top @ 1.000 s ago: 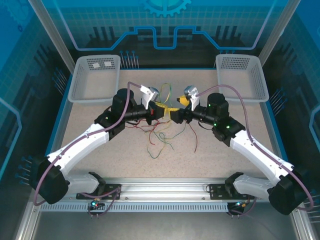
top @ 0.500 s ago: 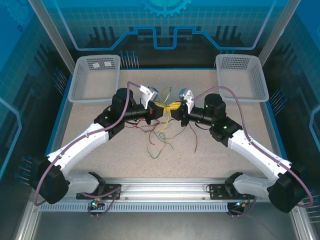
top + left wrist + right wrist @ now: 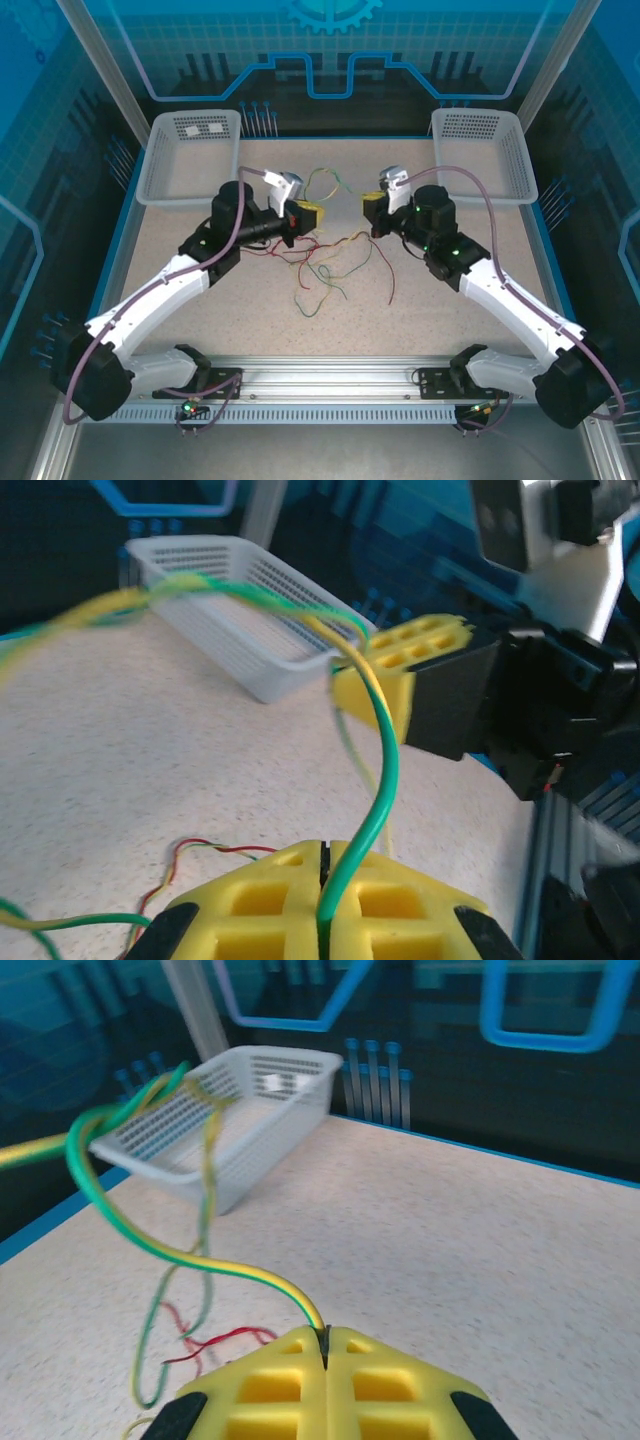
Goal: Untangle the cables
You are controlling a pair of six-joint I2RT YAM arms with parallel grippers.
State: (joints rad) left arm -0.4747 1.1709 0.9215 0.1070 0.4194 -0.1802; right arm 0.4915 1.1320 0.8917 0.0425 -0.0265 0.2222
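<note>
The cables (image 3: 322, 268) lie as a loose tangle of red, green and yellow wires on the speckled table, in front of both grippers. A green-yellow wire (image 3: 326, 181) arcs up between the two grippers. My left gripper (image 3: 306, 215) is shut on one stretch of it, and the wire (image 3: 372, 810) rises out of the closed yellow pads (image 3: 270, 910). My right gripper (image 3: 370, 205) is shut on another stretch, where the wire (image 3: 200, 1260) leaves its pads (image 3: 390, 1380) and loops back to a twist. The right gripper (image 3: 405, 675) faces the left wrist camera.
A white mesh basket (image 3: 190, 155) stands at the back left and another (image 3: 482, 152) at the back right. Red wire ends (image 3: 215, 1340) lie on the table below the right gripper. Blue walls enclose the table on three sides.
The right gripper shut on the green-yellow wire beside the left gripper. Both grippers then drew apart, left going left and right going right, stretching the wire between them.
</note>
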